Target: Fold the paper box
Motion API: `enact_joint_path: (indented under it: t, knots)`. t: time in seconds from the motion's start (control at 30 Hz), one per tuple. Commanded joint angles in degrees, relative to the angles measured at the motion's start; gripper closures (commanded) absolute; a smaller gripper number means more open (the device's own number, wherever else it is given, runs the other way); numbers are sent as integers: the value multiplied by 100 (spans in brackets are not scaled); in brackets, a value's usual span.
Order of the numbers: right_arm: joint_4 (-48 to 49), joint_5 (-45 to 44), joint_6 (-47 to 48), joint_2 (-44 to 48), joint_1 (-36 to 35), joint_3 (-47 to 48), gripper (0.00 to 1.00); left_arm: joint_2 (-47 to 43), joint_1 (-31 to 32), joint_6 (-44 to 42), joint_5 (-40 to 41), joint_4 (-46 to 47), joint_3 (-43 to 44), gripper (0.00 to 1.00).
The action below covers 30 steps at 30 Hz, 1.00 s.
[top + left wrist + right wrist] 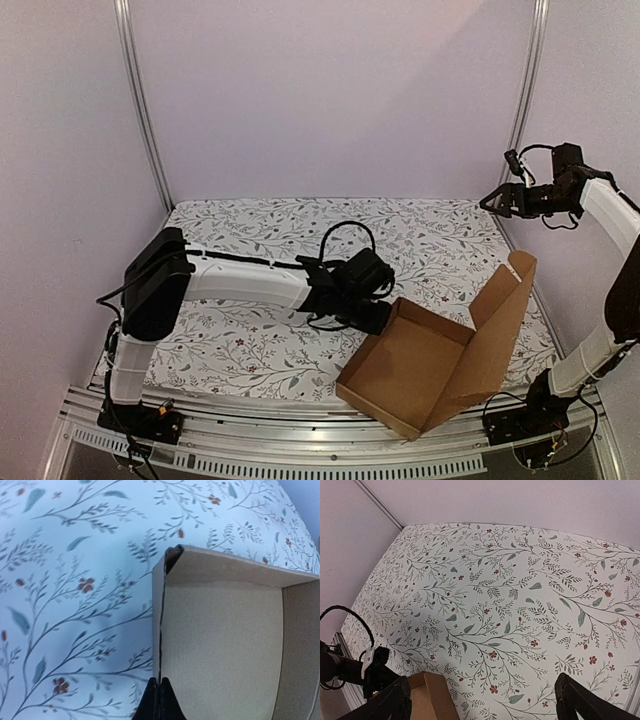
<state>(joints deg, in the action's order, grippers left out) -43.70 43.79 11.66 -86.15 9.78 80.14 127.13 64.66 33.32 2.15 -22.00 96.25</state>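
Paper box [420, 360], plain and brown, sits near the front right corner of the desk [250, 240]. Its shallow tray is open upward and its lid stands tilted on the right side. Its nearest corner reaches the metal rail [300, 440] along the front edge.

The left gripper [385, 316] meets the tray's left wall. The left wrist view shows the closed jaws pinching the top edge of that wall, with the two black fingers [167, 702] pressed together on either side of the cardboard. From there the bare inside floor of the box [220, 650] and its far wall are plain to see, which the top view shows only at a slant.

The right gripper [497, 203] hangs high above the far right corner, well apart from the box. Its jaws are spread wide. The right wrist view has one finger [390, 705] at each lower corner of the frame and a corner of the box [432, 697] low between them.

A flowered cloth [520, 590] covers the desk. A black cable [345, 235] loops over the left arm's wrist. Two metal posts [140, 100] rise at the back corners.
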Motion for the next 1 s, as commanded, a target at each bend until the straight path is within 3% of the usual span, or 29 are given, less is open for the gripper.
enact_joint_path:
  t: [0.0, 0.17, 0.37, 0.5, 0.67, 0.8, 0.9, 0.97]
  knots:
    - [74, -115, -127, 84, 3, 19, 1, -1170, -379, 1427, 935, 563, -1394, 100]
    - [322, -282, -367, 16, -6, -70, 1, -2477, -417, 3515, 2188, 1425, -3034, 100]
    - [521, -495, -737, 48, 3, -255, 1, -3017, 11, 5617, 3512, 2101, -4188, 100]
    - [520, -313, -591, 130, -2, -387, 1, -2864, 181, 5831, 3593, 2399, -4202, 76]
    - [276, -182, -220, 341, 1, -545, 1, -3074, 299, 5711, 3297, 1716, -4232, 59]
    - [-189, 260, 181, 606, -7, -715, 1, -3680, 481, 4495, 3123, 876, -4205, 57]
    - [-387, 762, 427, 883, -14, -1004, 1, -4051, 479, 1507, 3355, 567, -3786, 53]
    - [-658, 991, 727, 1059, -140, -1136, 1, -4079, 410, -532, 3455, 674, -3542, 40]
